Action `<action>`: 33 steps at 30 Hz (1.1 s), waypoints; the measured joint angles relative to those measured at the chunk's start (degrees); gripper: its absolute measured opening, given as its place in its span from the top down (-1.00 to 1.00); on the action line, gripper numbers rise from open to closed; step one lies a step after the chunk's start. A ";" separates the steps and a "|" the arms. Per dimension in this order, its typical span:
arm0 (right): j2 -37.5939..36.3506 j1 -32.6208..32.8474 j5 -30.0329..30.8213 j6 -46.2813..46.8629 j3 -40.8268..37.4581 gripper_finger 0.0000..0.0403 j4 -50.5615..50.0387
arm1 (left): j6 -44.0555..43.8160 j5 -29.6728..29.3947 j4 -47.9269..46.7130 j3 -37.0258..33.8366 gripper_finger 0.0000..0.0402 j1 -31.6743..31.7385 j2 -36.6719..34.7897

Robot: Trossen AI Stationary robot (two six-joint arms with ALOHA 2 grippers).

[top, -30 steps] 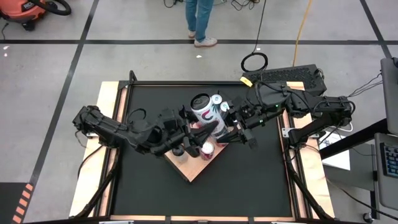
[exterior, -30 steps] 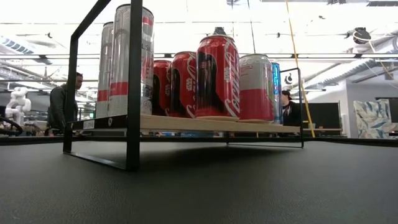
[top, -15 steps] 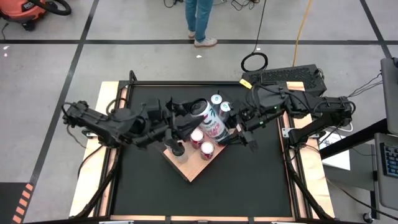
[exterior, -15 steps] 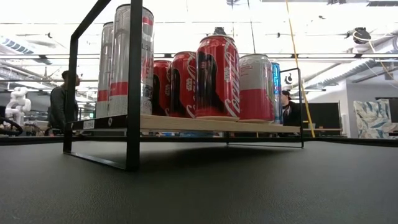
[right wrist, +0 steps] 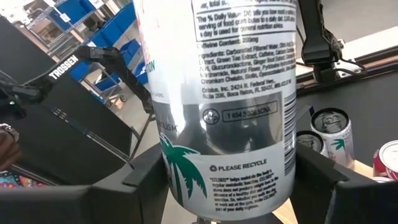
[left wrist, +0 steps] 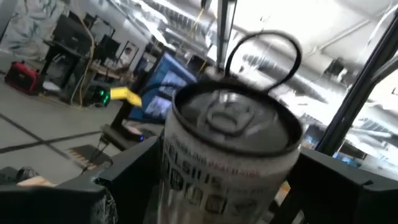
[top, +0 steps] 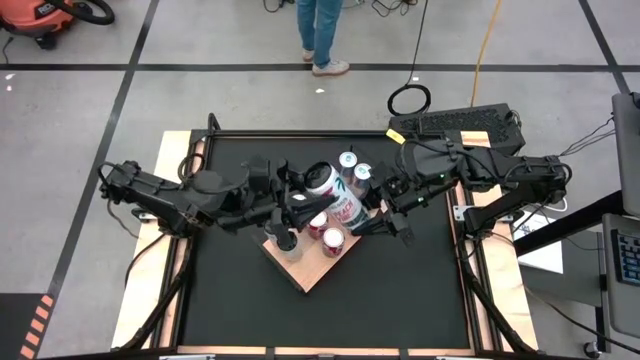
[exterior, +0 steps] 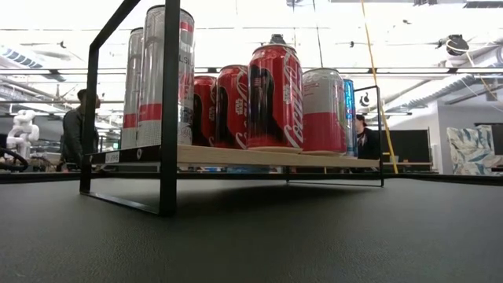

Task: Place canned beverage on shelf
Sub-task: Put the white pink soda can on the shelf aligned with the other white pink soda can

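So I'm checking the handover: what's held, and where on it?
The white Celsius can, tilted above the shelf: the right gripper clamps its lower body, the left gripper flanks its top end.
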 joint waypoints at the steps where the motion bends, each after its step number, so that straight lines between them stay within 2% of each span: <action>1: 0.00 0.00 0.00 0.08 0.00 -0.14 -0.01 | -0.08 -0.01 -0.76 0.00 -0.66 0.04 0.04; 12: -0.02 0.00 0.35 0.35 0.00 -0.14 -1.40 | 0.09 -0.04 -0.67 0.00 -0.65 0.16 0.04; 21: -0.02 0.00 0.62 0.23 0.00 -0.14 -1.53 | 0.63 0.82 -1.13 0.00 -0.26 0.24 0.04; 26: -0.02 0.00 1.62 -0.53 0.00 -0.16 -1.62 | 0.83 1.02 -1.06 0.00 -0.22 0.24 0.04; 30: -0.02 0.00 1.62 -1.01 0.00 -0.23 -1.60 | 0.73 1.21 -0.87 0.00 -0.22 0.22 0.04; 33: -0.02 0.00 1.67 -2.70 0.02 -0.37 -1.24 | -0.22 0.93 -0.78 0.00 -0.22 0.20 0.04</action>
